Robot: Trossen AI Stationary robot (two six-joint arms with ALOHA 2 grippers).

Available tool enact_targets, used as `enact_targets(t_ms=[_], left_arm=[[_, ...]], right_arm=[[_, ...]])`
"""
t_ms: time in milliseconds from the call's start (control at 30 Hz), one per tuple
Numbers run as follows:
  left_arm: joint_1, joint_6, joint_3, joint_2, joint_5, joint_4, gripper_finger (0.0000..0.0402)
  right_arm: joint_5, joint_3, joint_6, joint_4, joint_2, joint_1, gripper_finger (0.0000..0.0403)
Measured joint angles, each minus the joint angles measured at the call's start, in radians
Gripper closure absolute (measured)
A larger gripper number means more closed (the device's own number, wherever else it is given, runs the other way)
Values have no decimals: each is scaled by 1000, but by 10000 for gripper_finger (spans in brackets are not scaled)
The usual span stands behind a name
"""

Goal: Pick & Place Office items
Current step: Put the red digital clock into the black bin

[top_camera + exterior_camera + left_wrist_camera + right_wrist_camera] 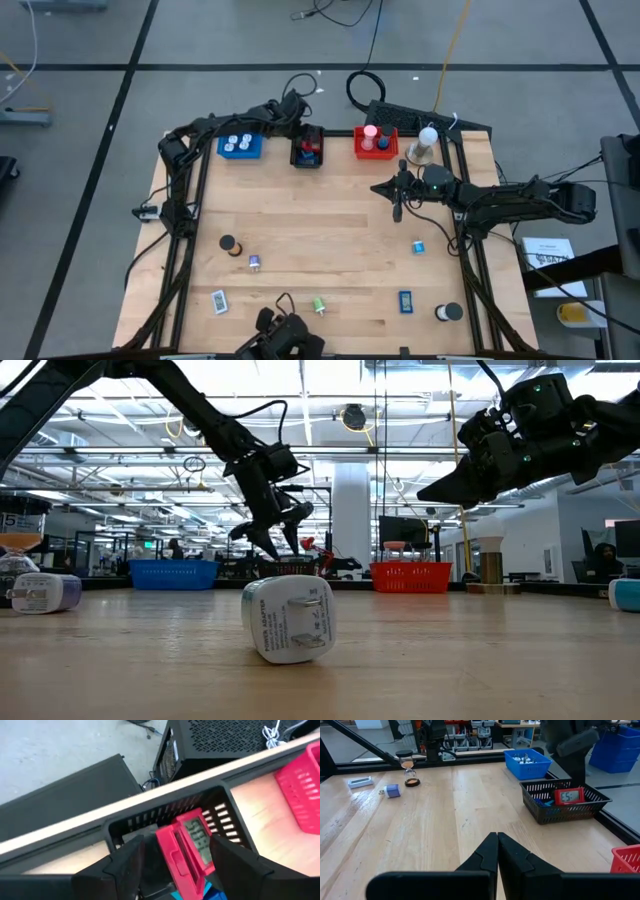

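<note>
My left gripper [177, 845] is open above the black tray [222, 800] at the table's far edge. Its fingers stand on either side of a red desk clock [187, 847] that leans inside the tray on blue items, display up. From the right wrist view the clock [569, 796] stands in the tray, with the left gripper right at it. My right gripper [497, 851] is shut and empty, raised over bare table near the red tray [375, 143]. Small items lie on the near half: a black cylinder [228, 243], a teal piece [418, 246], a blue rectangle [405, 300], a white plug [288, 618].
A blue tray [240, 146] with white pieces sits left of the black one. The white ball-topped stand [427, 142] is at the far right corner. More items lie near the front edge: a green piece [319, 305], a white rectangle [219, 300], a black-and-white cylinder [448, 313].
</note>
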Motion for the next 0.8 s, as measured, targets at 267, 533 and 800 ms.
enact_targets(t_ms=[267,533,800], left_arm=[[-34,161,74,-4,-13,-147,211],[-102,269,59,6,-141,-217,328],[-86,294,16,12,-154,-165,393]], right_arm=[[0,0,0,-8,0,0,403],[0,0,6,-7,0,0,403],[1,0,5,-6,0,0,403]])
